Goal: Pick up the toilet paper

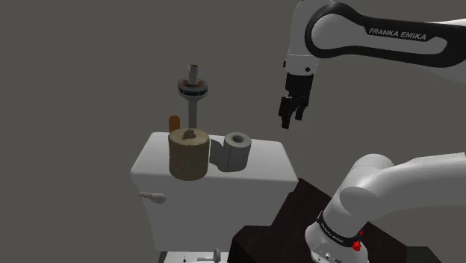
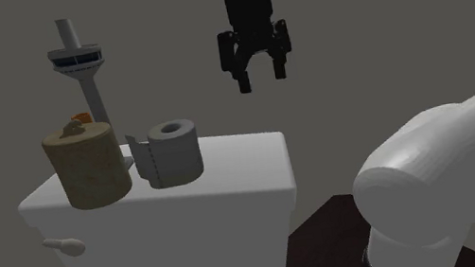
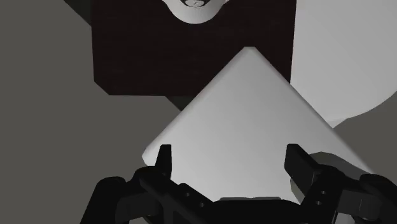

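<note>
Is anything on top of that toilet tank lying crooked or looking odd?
Only mildly. The grey toilet paper roll stands upright on the tank lid, with a loose sheet sticking out toward the tan cylinder beside it. Nothing looks spilled or broken.

The toilet paper [image 2: 174, 153] looks matt grey, the tan cylinder [image 2: 89, 165] rough and speckled, the tank [image 2: 231, 172] smooth white.

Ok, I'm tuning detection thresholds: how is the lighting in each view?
Shoulder view: dim, the grey toilet paper little darker than the white tank beneath. Second exterior view: equally dim, the open claw a black silhouette against grey wall. Wrist view: a pale wedge ahead of the claw is brightest.
</note>
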Controlling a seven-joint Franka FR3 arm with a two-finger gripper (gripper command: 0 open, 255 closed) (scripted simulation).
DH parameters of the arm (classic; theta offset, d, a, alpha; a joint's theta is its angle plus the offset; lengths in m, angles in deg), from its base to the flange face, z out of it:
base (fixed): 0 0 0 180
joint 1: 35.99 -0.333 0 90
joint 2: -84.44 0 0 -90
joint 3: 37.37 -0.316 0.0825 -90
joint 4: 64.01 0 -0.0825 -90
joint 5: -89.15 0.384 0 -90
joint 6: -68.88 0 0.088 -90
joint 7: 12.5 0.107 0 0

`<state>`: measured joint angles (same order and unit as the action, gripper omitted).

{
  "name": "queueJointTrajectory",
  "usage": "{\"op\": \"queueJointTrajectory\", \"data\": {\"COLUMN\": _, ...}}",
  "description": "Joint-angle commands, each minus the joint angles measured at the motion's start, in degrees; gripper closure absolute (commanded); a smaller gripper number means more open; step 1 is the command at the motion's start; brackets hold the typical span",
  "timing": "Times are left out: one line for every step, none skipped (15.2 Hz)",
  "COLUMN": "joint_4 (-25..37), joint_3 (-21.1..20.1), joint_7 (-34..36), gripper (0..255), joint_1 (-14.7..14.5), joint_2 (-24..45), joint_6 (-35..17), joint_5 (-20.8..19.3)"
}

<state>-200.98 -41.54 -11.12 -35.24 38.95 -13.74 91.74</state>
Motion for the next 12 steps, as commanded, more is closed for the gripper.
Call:
{"op": "queueJointTrajectory", "data": {"joint_4": 0.00, "joint_3": 0.00, "joint_7": 0.00, "gripper": 0, "joint_1": 0.00, "joint_2": 0.00, "joint_6": 0.00, "joint_5": 0.00}}
{"op": "queueJointTrajectory", "data": {"joint_4": -0.36, "joint_3": -1.13, "joint_7": 1.50, "gripper": 0, "joint_1": -0.24, "joint_2": 0.26, "joint_6": -1.80, "joint_5": 1.02}}
{"op": "queueJointTrajectory", "data": {"joint_4": -0.65, "joint_3": -2.27, "joint_7": 2.98, "gripper": 0, "joint_1": -0.47, "joint_2": 0.61, "joint_6": -3.62, "joint_5": 1.98}}
{"op": "queueJointTrajectory", "data": {"joint_4": -0.86, "joint_3": -3.43, "joint_7": 4.45, "gripper": 0, "joint_1": -0.68, "joint_2": 1.03, "joint_6": -5.47, "joint_5": 2.89}}
{"op": "queueJointTrajectory", "data": {"joint_4": -1.01, "joint_3": -4.60, "joint_7": 5.91, "gripper": 0, "joint_1": -0.88, "joint_2": 1.54, "joint_6": -7.34, "joint_5": 3.73}}
{"op": "queueJointTrajectory", "data": {"joint_4": -1.08, "joint_3": -5.77, "joint_7": 7.36, "gripper": 0, "joint_1": -1.05, "joint_2": 2.12, "joint_6": -9.23, "joint_5": 4.50}}
{"op": "queueJointTrajectory", "data": {"joint_4": -1.07, "joint_3": -6.97, "joint_7": 8.79, "gripper": 0, "joint_1": -1.19, "joint_2": 2.78, "joint_6": -11.12, "joint_5": 5.21}}
{"op": "queueJointTrajectory", "data": {"joint_4": -0.99, "joint_3": -8.17, "joint_7": 10.22, "gripper": 0, "joint_1": -1.30, "joint_2": 3.52, "joint_6": -13.02, "joint_5": 5.85}}
{"op": "queueJointTrajectory", "data": {"joint_4": -0.83, "joint_3": -9.38, "joint_7": 11.65, "gripper": 0, "joint_1": -1.38, "joint_2": 4.33, "joint_6": -14.93, "joint_5": 6.41}}
{"op": "queueJointTrajectory", "data": {"joint_4": -0.60, "joint_3": -10.61, "joint_7": 13.09, "gripper": 0, "joint_1": -1.41, "joint_2": 5.22, "joint_6": -16.83, "joint_5": 6.89}}
{"op": "queueJointTrajectory", "data": {"joint_4": -0.28, "joint_3": -11.84, "joint_7": 14.53, "gripper": 0, "joint_1": -1.41, "joint_2": 6.17, "joint_6": -18.73, "joint_5": 7.28}}
{"op": "queueJointTrajectory", "data": {"joint_4": 0.11, "joint_3": -13.09, "joint_7": 15.98, "gripper": 0, "joint_1": -1.35, "joint_2": 7.18, "joint_6": -20.61, "joint_5": 7.59}}
